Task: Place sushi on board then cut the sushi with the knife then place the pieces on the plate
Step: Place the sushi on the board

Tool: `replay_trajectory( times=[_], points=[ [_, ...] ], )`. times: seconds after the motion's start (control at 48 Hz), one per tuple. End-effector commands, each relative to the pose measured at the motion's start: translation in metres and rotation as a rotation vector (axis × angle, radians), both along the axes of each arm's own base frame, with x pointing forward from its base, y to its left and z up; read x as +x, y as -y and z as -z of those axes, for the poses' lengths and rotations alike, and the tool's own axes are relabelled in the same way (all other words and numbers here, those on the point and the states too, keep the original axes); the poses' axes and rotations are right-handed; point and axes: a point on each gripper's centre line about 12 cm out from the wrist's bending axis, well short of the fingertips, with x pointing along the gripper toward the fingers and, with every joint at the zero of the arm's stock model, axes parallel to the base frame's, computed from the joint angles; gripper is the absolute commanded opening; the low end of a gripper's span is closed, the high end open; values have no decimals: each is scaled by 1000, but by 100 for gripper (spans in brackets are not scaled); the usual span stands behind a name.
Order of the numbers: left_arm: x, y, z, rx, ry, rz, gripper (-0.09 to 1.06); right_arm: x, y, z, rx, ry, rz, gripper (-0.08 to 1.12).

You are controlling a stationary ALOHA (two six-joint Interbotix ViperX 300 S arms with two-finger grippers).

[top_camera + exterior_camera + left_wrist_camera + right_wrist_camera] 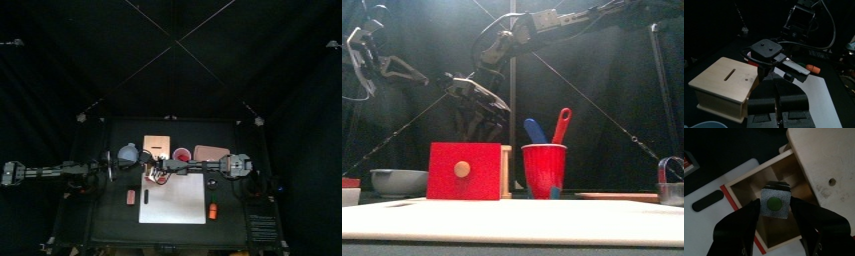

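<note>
My right gripper (775, 210) is shut on a dark sushi block with a green centre (775, 203), held just above the open drawer (784, 175) of the wooden box (824, 158). The drawer's red front (462, 170) faces the table's front. The white board (174, 200) lies in front of the box. A red cup (544, 168) holds a blue knife (535, 130) and a red knife (561, 125). The pink tray (210, 152) lies at the back right. My left gripper (777, 102) hangs left of the drawer, jaws close together with nothing in them.
A blue-grey bowl (396, 181) stands left of the box. An orange toy (211, 211) lies by the board's front right corner. A small red toy (131, 197) lies at the board's left edge.
</note>
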Motion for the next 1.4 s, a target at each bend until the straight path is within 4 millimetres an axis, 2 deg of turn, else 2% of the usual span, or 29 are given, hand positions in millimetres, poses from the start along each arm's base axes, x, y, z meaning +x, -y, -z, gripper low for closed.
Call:
replay_trajectory(
  times=[0.021,0.208,0.271,0.396,0.542,0.688,0.854,0.938,1.104,1.167,1.229,1.396],
  points=[
    [2,-1,-5,4,16,-6,13,3,2,-27,-11,59,2,82],
    [1,-3,-3,3,12,-17,13,2,-1,-26,-9,50,-4,64],
    [0,-4,-3,3,10,-20,13,2,-2,-32,-15,58,-11,61],
    [0,-4,-2,1,8,-20,13,-8,-12,-67,-35,104,-45,61],
    [0,-5,-1,-2,7,-27,13,-28,-37,-115,-107,170,-132,61],
    [0,-6,-4,-5,15,-35,13,-58,-50,-149,-147,223,-158,61],
    [2,-8,-11,0,33,-40,13,-120,-71,-174,-162,313,-210,61],
    [3,-10,-16,5,44,-49,13,-148,-78,-161,-187,303,-253,61],
    [3,-15,-22,4,60,-77,13,-185,-83,-96,-275,241,-381,61],
    [2,-16,-22,0,60,-83,13,-188,-86,-74,-318,236,-438,61],
    [1,-18,-20,-14,60,-93,13,-187,-88,-61,-343,243,-464,61],
    [0,-20,-19,-38,64,-112,13,-175,-96,-36,-386,206,-479,61]
  ],
)
